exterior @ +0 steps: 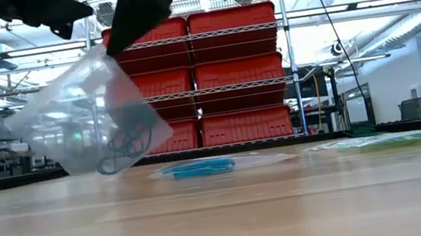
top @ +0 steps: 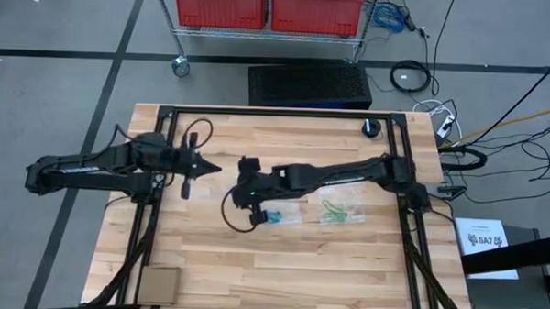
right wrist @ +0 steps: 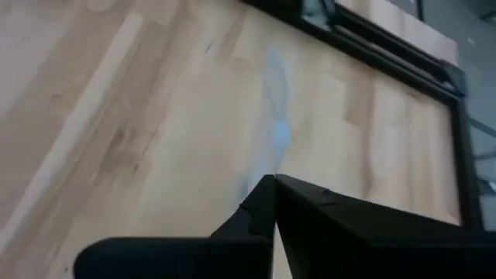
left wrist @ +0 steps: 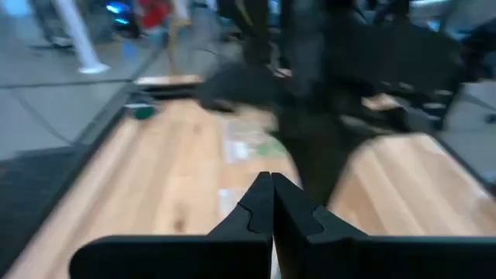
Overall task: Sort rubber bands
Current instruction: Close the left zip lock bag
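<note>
A: Where are the rubber bands found?
B: Dark bands [exterior: 125, 150] hang in a clear bag [exterior: 76, 113] clamped by the right gripper [top: 246, 196]; blue [top: 273, 216] and green [top: 335, 213] bands lie bagged on the worktop [top: 298, 275].
A: Progress?
B: Sorting seems nearly finished. The left gripper [top: 212, 168], fingers together, is held aside.

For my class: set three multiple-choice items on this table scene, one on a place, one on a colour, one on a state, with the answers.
1. Where is the clear bag of dark rubber bands?
A. lifted off the table
B. flat on the table
C. on the shelf

2. What colour are the bands in the bag lying farthest toward the right arm's base?
A. red
B. green
C. white

3. How is the left gripper?
A. wide open
B. holding a bag
C. shut, empty

Answers: 1 A, the low view shows it hanging above the wood. 2 B, green shows through the plastic. 3 C, its fingers meet with nothing between.
</note>
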`<action>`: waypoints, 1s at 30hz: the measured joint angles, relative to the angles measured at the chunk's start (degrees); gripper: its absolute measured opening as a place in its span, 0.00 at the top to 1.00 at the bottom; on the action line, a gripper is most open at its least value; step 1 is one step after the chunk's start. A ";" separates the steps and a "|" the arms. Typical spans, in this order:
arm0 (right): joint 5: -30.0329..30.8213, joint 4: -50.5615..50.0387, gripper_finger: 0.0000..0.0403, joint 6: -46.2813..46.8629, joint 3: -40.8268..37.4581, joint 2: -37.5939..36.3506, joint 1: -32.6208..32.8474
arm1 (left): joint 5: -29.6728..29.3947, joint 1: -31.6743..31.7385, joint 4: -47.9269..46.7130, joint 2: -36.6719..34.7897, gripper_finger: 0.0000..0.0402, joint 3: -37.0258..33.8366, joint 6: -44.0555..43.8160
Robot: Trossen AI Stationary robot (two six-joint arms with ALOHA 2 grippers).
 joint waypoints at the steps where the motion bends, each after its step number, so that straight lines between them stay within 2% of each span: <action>1: 1.16 -0.72 1.00 0.48 -0.02 -0.50 0.15 | 1.29 -0.07 -0.01 0.60 0.99 0.00 -0.01; 4: 5.28 -1.55 1.00 1.38 -0.04 -2.32 0.50 | 2.97 -1.24 0.09 3.01 0.93 0.00 -0.75; 7: 5.89 -2.03 1.00 1.88 0.04 -3.47 0.46 | 3.24 -3.14 1.54 6.03 0.83 0.00 -1.56; 12: 5.85 -2.81 1.00 1.68 -0.04 -3.06 0.46 | -1.47 -5.31 2.71 11.34 0.64 0.00 -1.58; 16: 6.09 -2.82 1.00 1.52 -0.04 -3.17 0.43 | -2.29 -6.44 3.24 13.79 0.56 0.00 -1.62; 23: 6.18 -3.12 1.00 1.38 -0.04 -3.14 0.30 | -3.07 -8.26 3.96 14.06 0.58 0.13 -2.47; 30: 6.15 -3.14 1.00 1.42 -0.04 -3.14 0.30 | -4.55 -8.50 3.93 13.83 0.75 1.46 -4.58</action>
